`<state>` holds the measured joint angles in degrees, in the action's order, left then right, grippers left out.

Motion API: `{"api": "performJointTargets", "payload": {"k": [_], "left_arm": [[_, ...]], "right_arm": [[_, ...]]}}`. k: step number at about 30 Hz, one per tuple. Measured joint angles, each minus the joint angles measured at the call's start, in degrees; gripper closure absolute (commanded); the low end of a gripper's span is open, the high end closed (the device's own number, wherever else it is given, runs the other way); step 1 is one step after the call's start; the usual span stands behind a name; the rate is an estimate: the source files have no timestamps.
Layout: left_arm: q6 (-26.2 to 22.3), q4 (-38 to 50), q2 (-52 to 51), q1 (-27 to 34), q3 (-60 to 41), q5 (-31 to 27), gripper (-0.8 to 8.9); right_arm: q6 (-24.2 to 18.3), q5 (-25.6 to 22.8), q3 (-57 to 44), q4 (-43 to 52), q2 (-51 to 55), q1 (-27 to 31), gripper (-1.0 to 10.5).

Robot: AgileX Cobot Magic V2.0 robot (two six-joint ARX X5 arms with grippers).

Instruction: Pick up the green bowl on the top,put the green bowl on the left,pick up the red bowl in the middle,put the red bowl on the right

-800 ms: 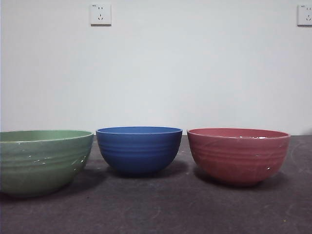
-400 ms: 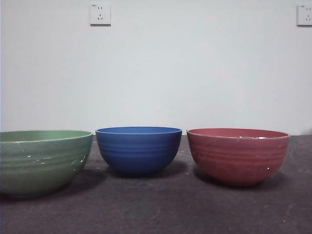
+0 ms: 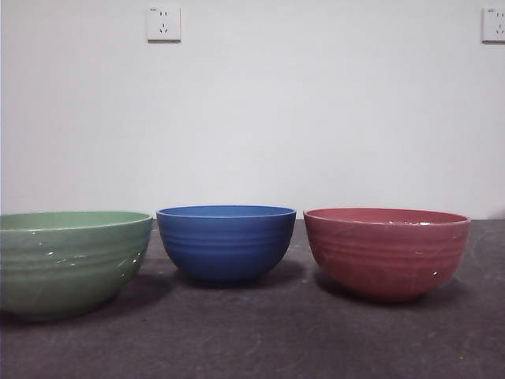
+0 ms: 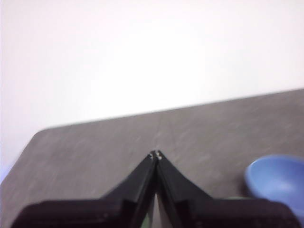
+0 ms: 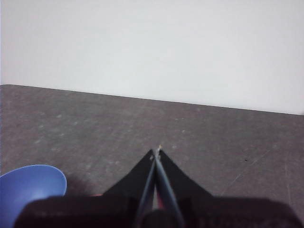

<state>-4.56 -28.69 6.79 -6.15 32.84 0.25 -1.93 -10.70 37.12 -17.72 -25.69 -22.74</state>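
Note:
The green bowl [image 3: 67, 262] stands on the table at the left in the front view, upright. The red bowl [image 3: 387, 251] stands at the right, upright. A blue bowl [image 3: 226, 242] stands between them, a little farther back. All three stand apart. My left gripper [image 4: 156, 155] is shut and empty above bare table, with the blue bowl [image 4: 278, 180] off to one side. My right gripper [image 5: 156, 151] is shut and empty above bare table, with the blue bowl [image 5: 29, 190] at the picture's corner. Neither gripper shows in the front view.
The dark grey table [image 3: 260, 339] runs back to a white wall with two sockets [image 3: 162, 24]. The table's far edge and a rounded corner [image 4: 42, 135] show in the left wrist view.

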Motion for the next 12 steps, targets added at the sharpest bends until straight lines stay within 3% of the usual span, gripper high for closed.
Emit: {"api": "performJointTargets", "payload": {"k": [12], "left_arm": [[-0.42, 16.76, -5.79, 2.67, -26.60, 0.17, 8.17]], "right_arm": [[0.00, 0.00, 0.00, -3.34, 0.00, 0.00, 9.4]]}}
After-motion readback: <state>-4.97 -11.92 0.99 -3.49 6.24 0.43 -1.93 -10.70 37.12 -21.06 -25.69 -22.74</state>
